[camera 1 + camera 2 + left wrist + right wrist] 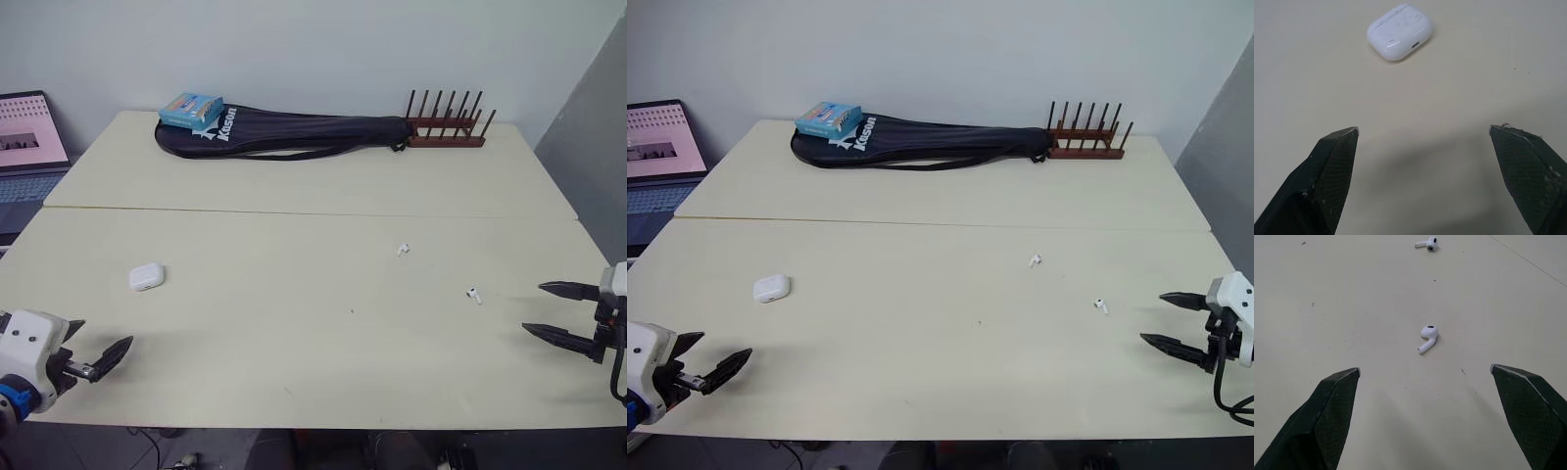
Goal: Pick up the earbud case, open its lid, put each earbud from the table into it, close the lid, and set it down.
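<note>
Head views: I see a pale worktop. The white earbud case lies closed on its left part, near my left tool but apart from it. That tool is at the front left edge, released, holding nothing. At the front right, my right tool is released too, its 2 black fingers spread. 2 white earbuds lie loose. The nearer earbud is close to the right tool, and the farther earbud lies toward the worktop's middle. Along the far edge lies a dark racket bag, with a blue box on its left end and a wooden peg rack at its right end. A laptop stands off to the left.

Left wrist view: the case lies ahead of the 2 spread fingers, touching neither.

Right wrist view: the nearer earbud lies ahead of the parted fingers, with the farther earbud beyond it.
</note>
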